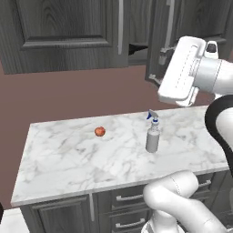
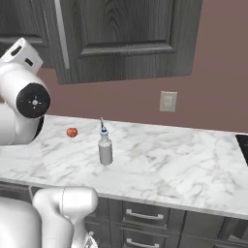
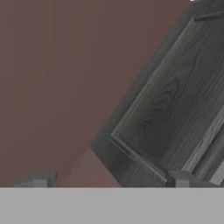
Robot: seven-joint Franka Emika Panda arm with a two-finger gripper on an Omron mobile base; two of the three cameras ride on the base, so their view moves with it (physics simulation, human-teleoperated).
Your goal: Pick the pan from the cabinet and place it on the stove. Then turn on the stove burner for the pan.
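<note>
The dark grey wall cabinet [image 1: 63, 32] hangs above the counter. Its right door [image 1: 159, 36] stands ajar, and a narrow dark gap [image 1: 138, 48] shows between the doors. The pan is partly hidden. My gripper [image 1: 159, 67] is raised beside the ajar door's lower edge, just below its silver bar handle [image 1: 170, 18]. In the hand view the gripper [image 3: 110, 179] is open, its fingertips [image 3: 39, 179] wide apart with nothing between them, facing a door panel [image 3: 175, 109] and the maroon wall. A black sliver of the stove [image 2: 244, 145] shows at the counter's far right.
A grey spray bottle [image 1: 153, 134] and a small red fruit [image 1: 100, 131] stand on the white marble counter [image 1: 63, 159]. A wall outlet [image 2: 168, 101] sits above the counter. Drawers with short handles [image 1: 129, 198] run below.
</note>
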